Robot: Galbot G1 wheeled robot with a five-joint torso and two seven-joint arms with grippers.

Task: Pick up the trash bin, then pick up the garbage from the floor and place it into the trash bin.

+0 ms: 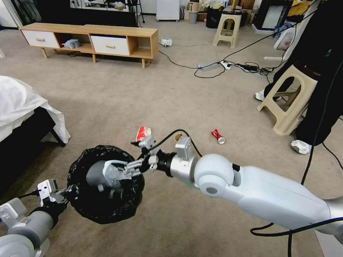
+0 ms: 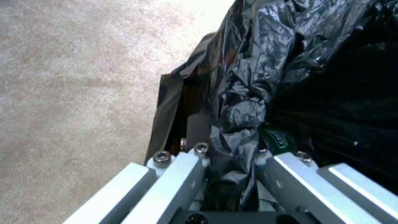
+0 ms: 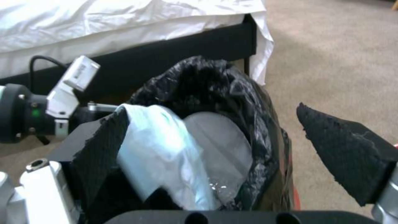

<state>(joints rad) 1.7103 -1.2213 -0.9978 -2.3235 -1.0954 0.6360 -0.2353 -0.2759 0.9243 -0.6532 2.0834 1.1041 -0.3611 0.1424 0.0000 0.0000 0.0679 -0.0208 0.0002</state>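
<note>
The trash bin (image 1: pixel 103 210), grey with a crinkled black bag over its rim, hangs low at the front left. My left gripper (image 1: pixel 66 194) is shut on its rim, and the bag (image 2: pixel 248 93) bunches between the fingers (image 2: pixel 182 174). A green-labelled bottle (image 2: pixel 278 140) lies inside. My right gripper (image 1: pixel 116 171) hovers over the bin's mouth, open, its black pads (image 3: pixel 344 155) wide apart, with a white tissue (image 3: pixel 161 155) lying against one pad. On the carpet beyond lie a red-white wrapper (image 1: pixel 143 132), a crushed red can (image 1: pixel 217 136) and a brown scrap (image 1: pixel 177 136) partly hidden by my wrist.
A bed with a white sheet (image 1: pixel 21 103) stands close on the left. A beige stool (image 1: pixel 291 103) and a standing person are at the right. Cables (image 1: pixel 214 66) cross the carpet ahead, before a low wooden cabinet (image 1: pixel 89 37).
</note>
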